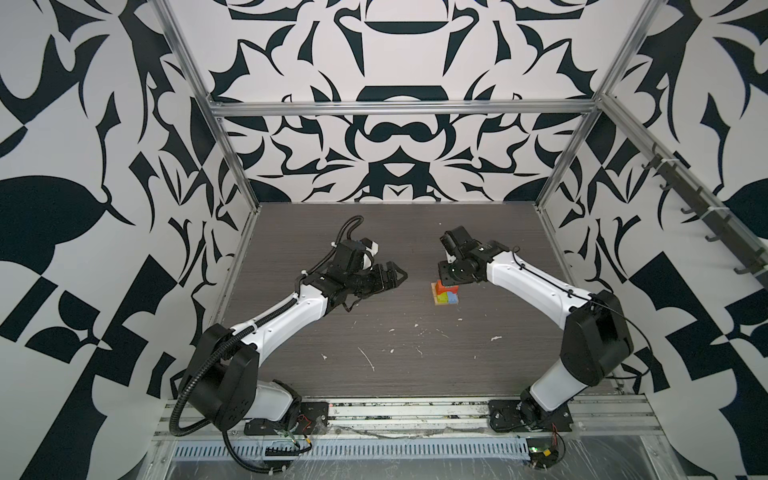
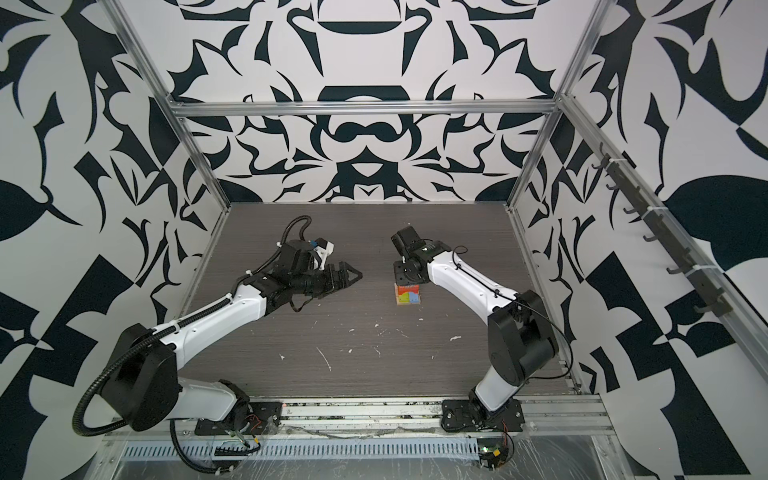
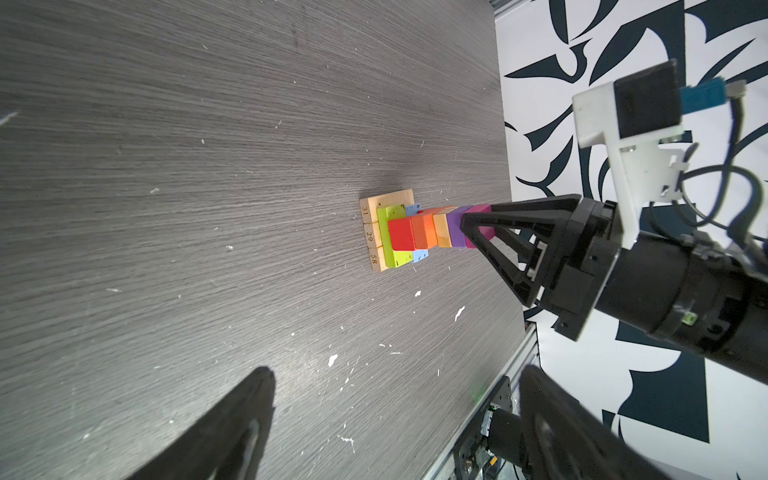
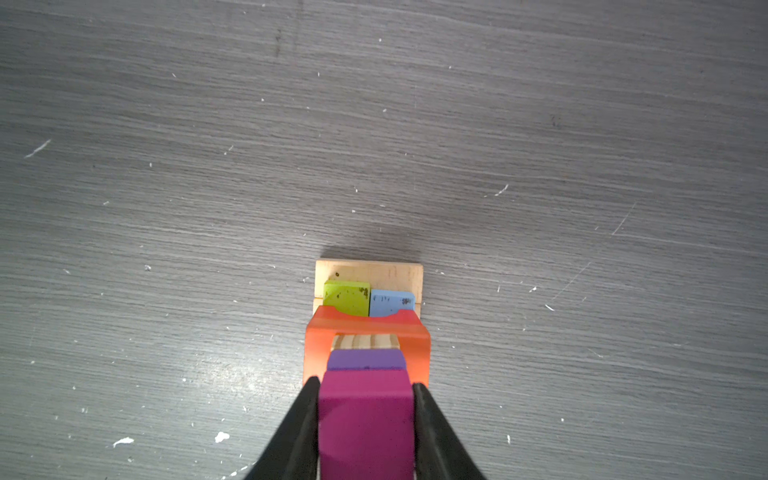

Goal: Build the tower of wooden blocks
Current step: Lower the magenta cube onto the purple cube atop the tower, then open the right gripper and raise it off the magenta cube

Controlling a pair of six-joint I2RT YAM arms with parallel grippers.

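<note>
The wood block tower [image 1: 446,293] [image 2: 407,295] stands mid-table. From the bottom it has a tan plank base [image 4: 370,270], a lime green block [image 4: 347,297] beside a light blue block [image 4: 390,303], orange and red blocks [image 3: 415,232], a ridged tan square [image 4: 365,341], a purple cube [image 4: 365,359] and a magenta cube [image 4: 365,424] on top. My right gripper [image 4: 365,384] reaches down over the tower with its fingers against both sides of the magenta cube. To the tower's left, my left gripper [image 1: 401,274] [image 3: 397,374] hangs open and empty.
The dark wood-grain table [image 1: 374,353] carries white flecks of debris near the front. Metal frame posts [image 1: 232,149] and patterned walls close in the back and both sides. A rail with both arm bases [image 1: 399,411] runs along the front edge.
</note>
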